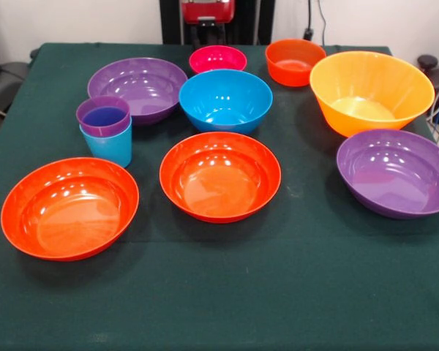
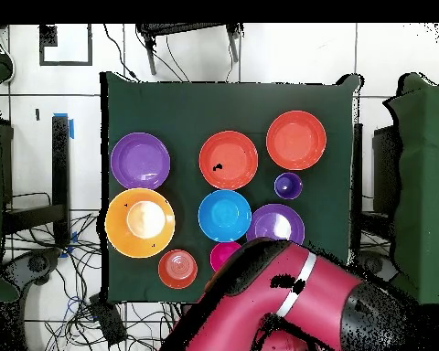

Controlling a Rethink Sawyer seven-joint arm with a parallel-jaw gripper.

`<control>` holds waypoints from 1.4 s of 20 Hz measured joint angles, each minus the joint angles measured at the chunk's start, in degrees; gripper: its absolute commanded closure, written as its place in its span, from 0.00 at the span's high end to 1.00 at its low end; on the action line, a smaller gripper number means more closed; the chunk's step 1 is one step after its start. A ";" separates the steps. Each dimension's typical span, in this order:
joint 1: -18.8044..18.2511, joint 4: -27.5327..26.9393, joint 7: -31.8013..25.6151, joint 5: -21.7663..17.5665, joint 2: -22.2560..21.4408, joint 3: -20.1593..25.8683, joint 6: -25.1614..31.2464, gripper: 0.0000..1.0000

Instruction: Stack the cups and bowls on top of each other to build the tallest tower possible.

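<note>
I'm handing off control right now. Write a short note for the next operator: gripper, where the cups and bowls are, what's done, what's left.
Gripper: open, low at the back centre, drawn back over the table's edge.
Done: purple cup sits nested in the light blue cup.
Loose on the table: pink bowl, small orange bowl, blue bowl, yellow-orange bowl, two purple bowls, two orange-red bowls.
Left: stack all eight bowls.

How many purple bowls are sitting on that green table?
2: one purple bowl at the back left beside the stacked cups, the other purple bowl at the right edge in the front view. None seems hidden.
</note>
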 measured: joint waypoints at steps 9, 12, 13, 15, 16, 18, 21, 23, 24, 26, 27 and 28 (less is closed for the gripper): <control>-0.02 -0.54 0.00 -0.04 0.55 -0.28 -2.52 1.00; -0.03 -0.57 0.00 -0.04 0.64 -0.34 -2.84 1.00; -0.05 -0.58 0.00 -0.04 0.69 -0.35 -2.91 1.00; -0.14 -0.59 0.00 -0.05 0.84 -0.38 -3.27 1.00; -0.17 -0.59 0.00 -0.05 0.86 -0.38 -3.35 1.00; -0.23 -0.59 0.00 -0.05 0.86 -0.37 -3.38 1.00; -0.28 -0.63 0.01 -0.01 0.72 -0.35 -3.36 1.00; -0.35 -0.86 0.00 0.04 0.30 -0.34 -3.38 1.00; -0.38 -0.93 0.00 0.04 0.13 -0.34 -3.22 1.00; -0.60 -1.00 0.00 0.02 -0.64 -0.33 -1.96 1.00; -0.73 -1.01 0.00 0.02 -1.07 -0.34 -1.04 1.00; -0.83 -1.01 0.00 0.04 -1.32 -0.34 -0.45 1.00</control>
